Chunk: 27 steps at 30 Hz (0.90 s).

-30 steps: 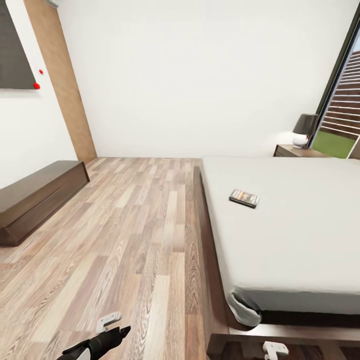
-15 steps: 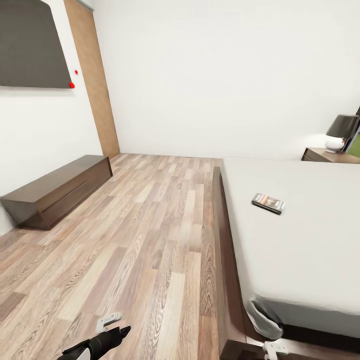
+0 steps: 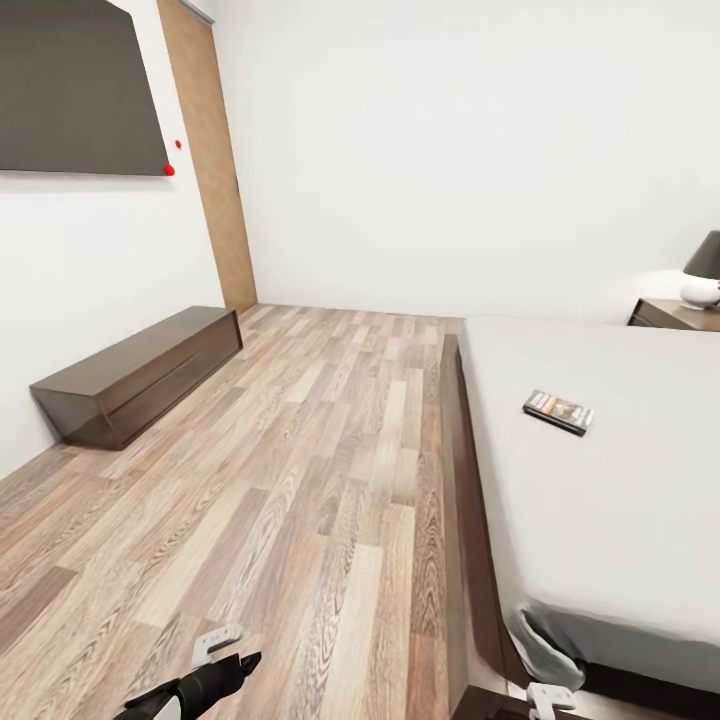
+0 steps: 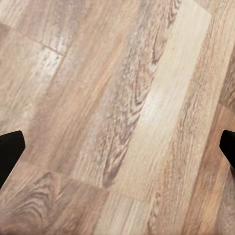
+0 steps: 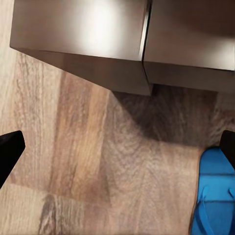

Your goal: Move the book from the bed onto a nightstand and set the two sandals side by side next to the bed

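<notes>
Dark thin book (image 3: 559,411), orange band, flat on grey mattress (image 3: 620,480)

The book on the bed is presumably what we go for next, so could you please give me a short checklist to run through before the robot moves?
1. Book lies flat on the bed, nothing on it: ok.
2. Nightstand in sight past the bed, a lamp standing on it; free room for the book: cannot tell.
3. Left pincer open and empty over the floor: ok.
4. Right pincer open and empty: ok.
5. Sandals found: one sandal on the floor by the bed frame in the right wrist view; the second: cannot tell.
6. Book within reach of either arm: not ok, it looks too far up the bed.
</notes>
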### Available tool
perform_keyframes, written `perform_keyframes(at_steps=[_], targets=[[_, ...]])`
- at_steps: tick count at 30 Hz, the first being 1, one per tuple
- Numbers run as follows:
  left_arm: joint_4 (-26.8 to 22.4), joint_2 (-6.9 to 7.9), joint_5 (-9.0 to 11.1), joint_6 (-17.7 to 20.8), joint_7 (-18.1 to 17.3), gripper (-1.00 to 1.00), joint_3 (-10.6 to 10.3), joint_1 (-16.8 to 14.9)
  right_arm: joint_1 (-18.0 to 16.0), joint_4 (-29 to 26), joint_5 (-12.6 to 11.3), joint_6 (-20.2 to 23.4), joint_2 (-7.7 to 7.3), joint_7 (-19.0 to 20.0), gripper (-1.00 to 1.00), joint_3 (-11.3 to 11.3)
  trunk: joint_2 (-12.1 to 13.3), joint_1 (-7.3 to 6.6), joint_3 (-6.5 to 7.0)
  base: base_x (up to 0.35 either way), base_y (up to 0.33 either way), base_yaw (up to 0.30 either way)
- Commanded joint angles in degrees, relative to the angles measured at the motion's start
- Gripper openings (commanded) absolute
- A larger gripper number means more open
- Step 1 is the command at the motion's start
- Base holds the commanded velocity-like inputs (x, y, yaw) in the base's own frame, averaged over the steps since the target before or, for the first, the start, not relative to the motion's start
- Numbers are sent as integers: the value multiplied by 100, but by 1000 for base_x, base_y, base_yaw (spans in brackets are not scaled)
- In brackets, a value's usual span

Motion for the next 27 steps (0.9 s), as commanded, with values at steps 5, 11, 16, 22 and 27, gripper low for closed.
perform_keyframes(at_steps=[5,11,16,22,27], targets=[[-7,4,52,36,-17,100,-18,-1,-2,-1,-40,24,-1,35,100,-44,-2,-1,-5,0,0,0],[-7,7,52,35,-18,100,-16,-1,-2,-1,-40,24,-1,35,100,-44,-2,-1,-5,0,23,0],[-7,7,53,29,-13,100,-17,-1,-2,-1,-40,24,-1,35,100,-44,-2,-1,-5,0,170,57],[-6,5,57,28,-11,100,-18,-1,-2,-1,-40,24,0,35,100,-44,-2,-1,-5,0,49,237],[-7,4,61,28,-11,100,-18,-1,-2,-1,-40,24,0,35,100,-44,-2,-1,-5,0,5,277]])
